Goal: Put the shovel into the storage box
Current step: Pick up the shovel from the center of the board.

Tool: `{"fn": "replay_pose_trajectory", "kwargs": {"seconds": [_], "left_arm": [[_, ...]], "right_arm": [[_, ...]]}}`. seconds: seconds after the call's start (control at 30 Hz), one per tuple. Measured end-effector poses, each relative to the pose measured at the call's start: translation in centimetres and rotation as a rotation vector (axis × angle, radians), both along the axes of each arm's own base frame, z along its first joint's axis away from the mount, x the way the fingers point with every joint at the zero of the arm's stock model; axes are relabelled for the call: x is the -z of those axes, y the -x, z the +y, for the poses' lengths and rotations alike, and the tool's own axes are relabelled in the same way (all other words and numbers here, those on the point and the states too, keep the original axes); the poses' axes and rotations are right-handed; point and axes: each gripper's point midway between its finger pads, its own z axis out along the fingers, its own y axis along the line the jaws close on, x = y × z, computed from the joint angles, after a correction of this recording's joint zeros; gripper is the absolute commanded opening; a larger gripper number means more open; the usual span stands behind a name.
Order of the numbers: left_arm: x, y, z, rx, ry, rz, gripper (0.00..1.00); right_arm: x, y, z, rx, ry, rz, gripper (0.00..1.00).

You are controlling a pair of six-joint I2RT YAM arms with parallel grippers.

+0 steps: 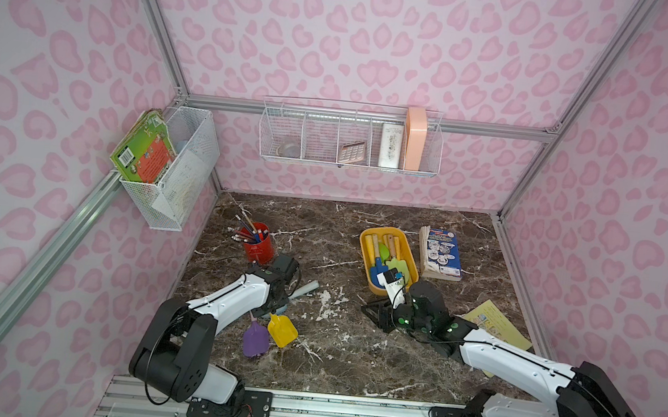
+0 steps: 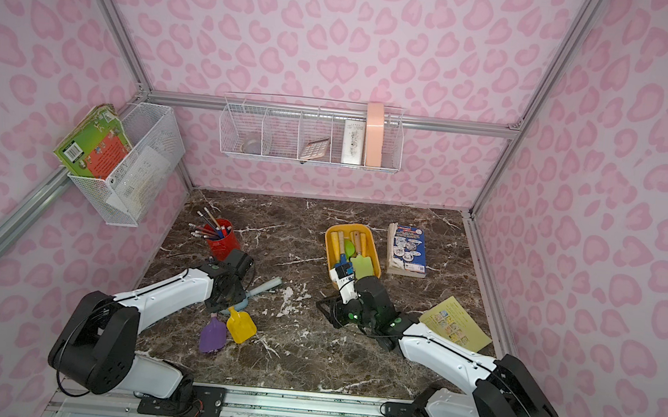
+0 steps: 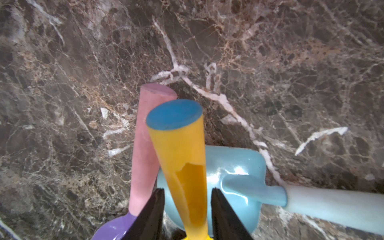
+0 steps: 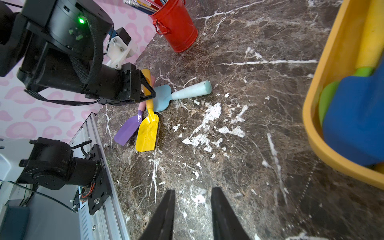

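A yellow shovel [image 1: 282, 330] lies on the marble table at the front left, beside a purple shovel [image 1: 256, 340] and across a light blue shovel [image 1: 303, 289]. My left gripper [image 3: 188, 189] is open, its two fingers straddling the yellow shovel's handle [image 3: 182, 149] with a small gap on each side. The purple shovel's pink handle [image 3: 143, 145] lies just outside one finger. The storage box [image 1: 363, 246], a yellow-orange tub, sits at the back right and holds several shovels. My right gripper [image 4: 193, 190] hovers open and empty over bare table in front of the box [image 4: 332, 62].
A red pencil cup [image 1: 257, 244] stands behind my left wrist. A book [image 1: 441, 253] lies right of the box, and a yellow sheet [image 1: 496, 325] is under my right arm. White wire baskets [image 1: 349, 136] [image 1: 173, 169] hang on the walls.
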Motion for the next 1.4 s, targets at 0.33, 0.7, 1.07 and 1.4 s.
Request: {"fn": "replay_pose_trajectory", "kwargs": {"seconds": [0.33,0.7,1.07,1.4], "left_arm": [[0.2,0.1,-0.2,0.004,0.007,0.012,0.17],[-6.0,-1.2,-3.3,0.078,0.157,-0.109,0.08],[-12.1,-1.5,-10.1,0.278,0.259,-0.222,0.08],[-13.7,-1.7,-15.0,0.386,0.265,-0.246,0.08]], "right_arm": [[-0.4,0.0,-0.1,0.005,0.002,-0.007,0.33],[-0.2,0.0,0.3,-0.008,0.001,0.001,0.42],[-1.7,0.7,3.5,-0.111,-0.089,0.018,0.49],[-3.3,1.9,5.3,-0.202,-0.211,0.056,0.53]]}}
